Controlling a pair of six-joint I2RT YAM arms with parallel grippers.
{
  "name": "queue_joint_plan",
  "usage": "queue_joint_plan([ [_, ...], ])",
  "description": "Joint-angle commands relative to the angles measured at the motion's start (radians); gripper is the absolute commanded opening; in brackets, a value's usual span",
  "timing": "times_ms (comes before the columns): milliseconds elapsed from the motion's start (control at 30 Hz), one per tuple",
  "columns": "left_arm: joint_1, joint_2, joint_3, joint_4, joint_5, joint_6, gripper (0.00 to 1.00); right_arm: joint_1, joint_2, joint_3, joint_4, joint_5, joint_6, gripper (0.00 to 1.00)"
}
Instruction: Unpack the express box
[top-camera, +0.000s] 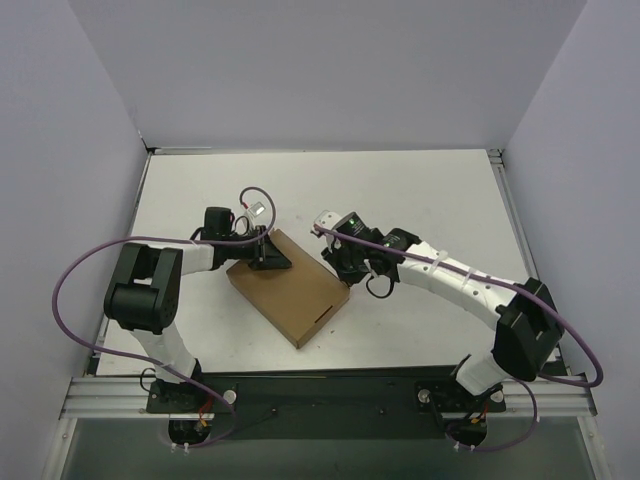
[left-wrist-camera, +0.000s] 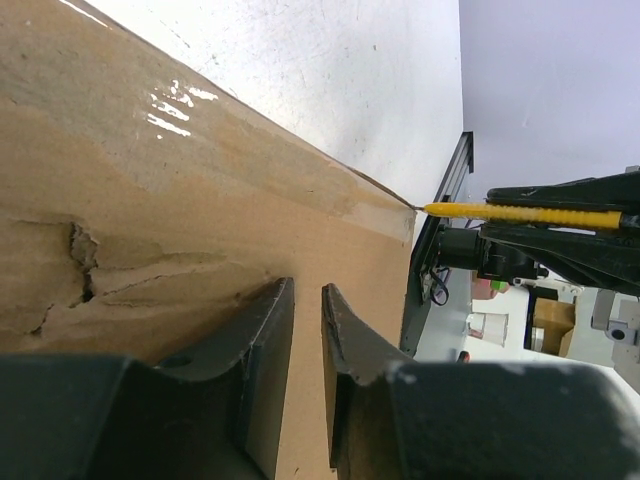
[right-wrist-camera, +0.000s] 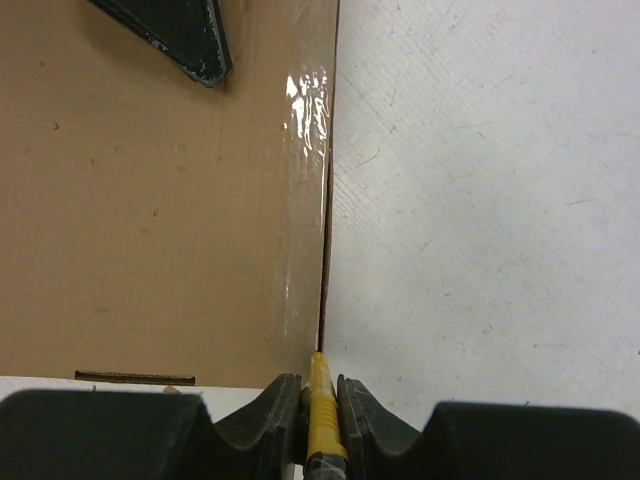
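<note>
The express box (top-camera: 288, 285) lies flat and closed on the white table, set diagonally in the middle. It also fills about half of the left wrist view (left-wrist-camera: 200, 200) and of the right wrist view (right-wrist-camera: 150, 200). My left gripper (top-camera: 268, 250) rests on the box's far corner; in its own view (left-wrist-camera: 308, 290) the jaws are nearly together with nothing between them. My right gripper (top-camera: 345, 270) is shut on the yellow-handled tool (right-wrist-camera: 320, 410). The tool's tip touches the seam at the box's right edge. The tool also shows in the left wrist view (left-wrist-camera: 520, 213).
The white table (top-camera: 420, 200) is walled by pale panels at the back and both sides. A metal rail (top-camera: 320, 392) runs along the near edge. Purple cables (top-camera: 75, 270) loop beside both arms. A left fingertip (right-wrist-camera: 180, 35) shows over the box.
</note>
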Motion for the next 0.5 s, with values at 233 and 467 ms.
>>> queue_joint_plan([
  [233,-0.025,-0.053,0.064,0.287,0.029,-0.088,0.46,-0.149,-0.006,0.217,-0.093,-0.113,0.095,0.0],
  [467,0.018,-0.203,0.291,-0.333,0.02,0.244,0.44,-0.188,0.057,0.351,-0.108,-0.092,0.003,0.0],
])
